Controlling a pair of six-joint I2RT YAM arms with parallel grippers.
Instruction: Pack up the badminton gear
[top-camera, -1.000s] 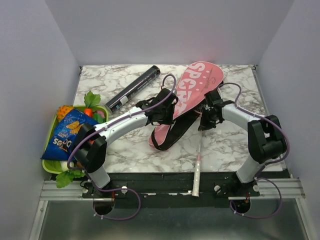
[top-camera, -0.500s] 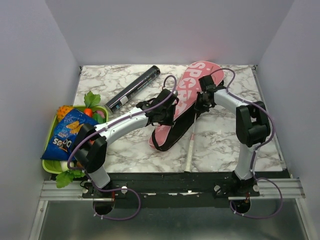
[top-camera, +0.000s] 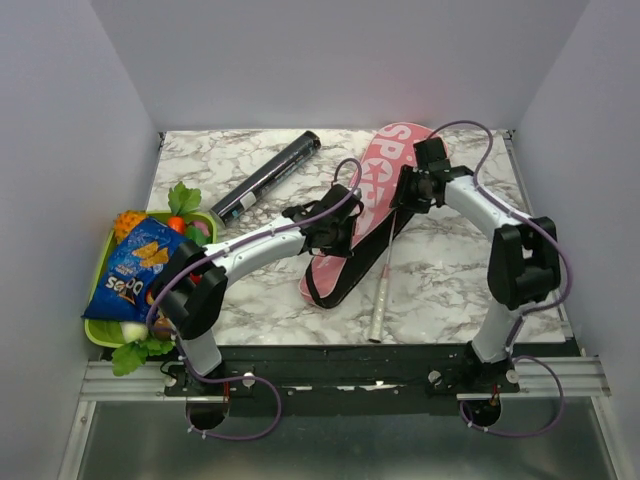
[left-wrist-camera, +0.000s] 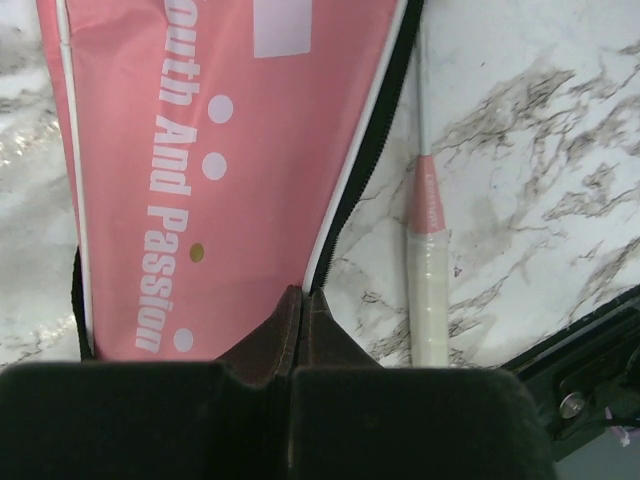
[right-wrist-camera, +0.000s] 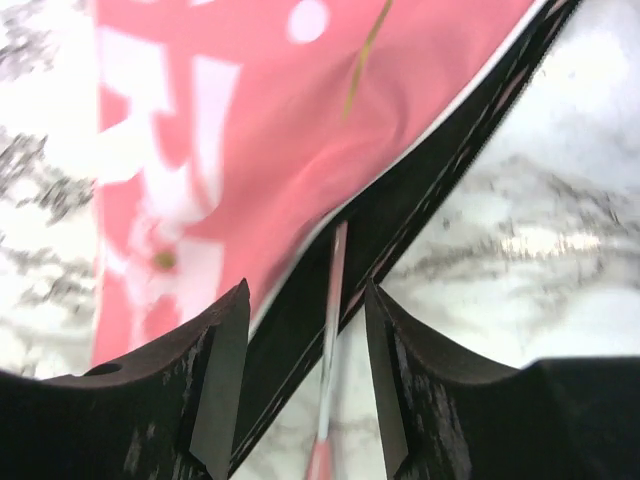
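The pink bag (top-camera: 372, 195) lies slantwise in mid-table, its black zipper edge open on the right side. One racket lies with its head inside the bag; its thin shaft and white handle (top-camera: 379, 305) stick out toward the near edge. My left gripper (top-camera: 335, 228) is shut, its tips (left-wrist-camera: 300, 298) pinching the bag's zipper edge (left-wrist-camera: 345, 190), with the handle (left-wrist-camera: 432, 300) lying just right of it. My right gripper (top-camera: 408, 190) is open over the bag's opening; the shaft (right-wrist-camera: 333, 320) runs between its fingers (right-wrist-camera: 225, 340) untouched. The black tube (top-camera: 265, 177) lies at the far left.
A green tray (top-camera: 100, 332) with toy fruit and a blue snack packet (top-camera: 135, 268) sits at the left edge. The black base rail (top-camera: 330, 365) runs along the near edge, just beyond the handle's end.
The racket has slid farther into the bag, its handle end moving from the rail onto the table. My right gripper moved away from me along the bag and opened, letting go of the shaft.
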